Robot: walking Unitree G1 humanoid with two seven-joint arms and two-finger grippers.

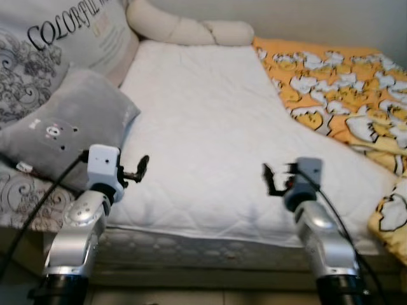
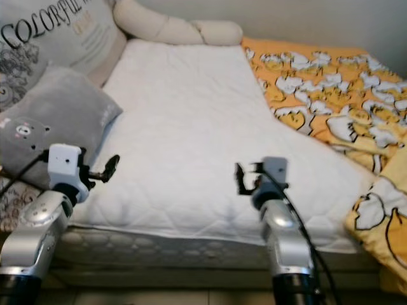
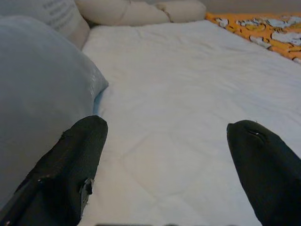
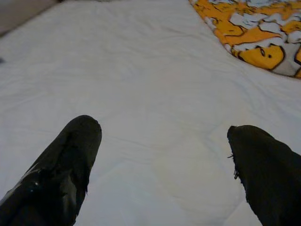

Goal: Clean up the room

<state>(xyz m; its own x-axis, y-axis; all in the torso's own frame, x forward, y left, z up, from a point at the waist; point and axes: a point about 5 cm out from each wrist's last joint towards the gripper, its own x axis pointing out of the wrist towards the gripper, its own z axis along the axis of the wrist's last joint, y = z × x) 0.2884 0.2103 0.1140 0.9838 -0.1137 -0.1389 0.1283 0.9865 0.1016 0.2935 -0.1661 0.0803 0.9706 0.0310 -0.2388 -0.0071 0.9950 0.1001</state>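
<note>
Both silver arms reach forward from the lower edge of the frame, held level over the near edge of the bed. The left gripper (image 1: 141, 166) sits at lower left, just beside the grey pillow (image 1: 67, 130), fingers spread apart with nothing between them. The right gripper (image 1: 272, 179) sits at lower centre-right over bare sheet, its fingers likewise spread and empty, as the wrist views show plainly.

The bed takes up most of the frame, covered by a white quilted mattress pad (image 1: 203, 127) that runs from the near edge up to a pale wall along the top. A strip of tiled floor shows along the bottom, though it is too dim to say much about.

The grey pillow, with a small bear face on it, lies at middle left, leaning on a large printed cushion (image 1: 70, 32) in the upper left corner. A cream knotted bolster (image 1: 191, 28) lies across the head of the bed at top centre. An orange blanket (image 1: 343, 95) patterned with white cartoon shapes is bunched along the right side, from upper right down to the lower right corner.
</note>
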